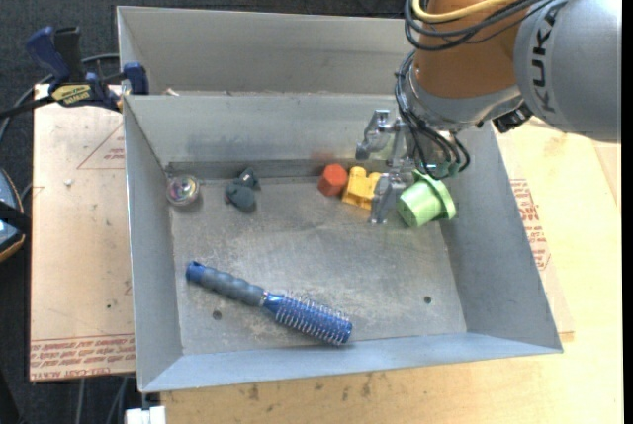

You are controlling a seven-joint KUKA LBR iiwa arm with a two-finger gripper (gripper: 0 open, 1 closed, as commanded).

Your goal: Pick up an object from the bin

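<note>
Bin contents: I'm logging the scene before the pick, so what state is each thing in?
Blue hairbrush: lying flat near the front wall.
Green cylinder: on its side, beside the gripper.
Orange piece: at the back wall.
Yellow block: on the floor, against the orange piece.
Silver round piece: alone, far left.
Dark grey lump: alone, left of centre.
Gripper: low, between block and cylinder.

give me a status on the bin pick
Gripper low at the bin's back right, between yellow block and green cylinder. No grasp confirmed. Orange ball just left of block; blue hairbrush apart at front.
</note>
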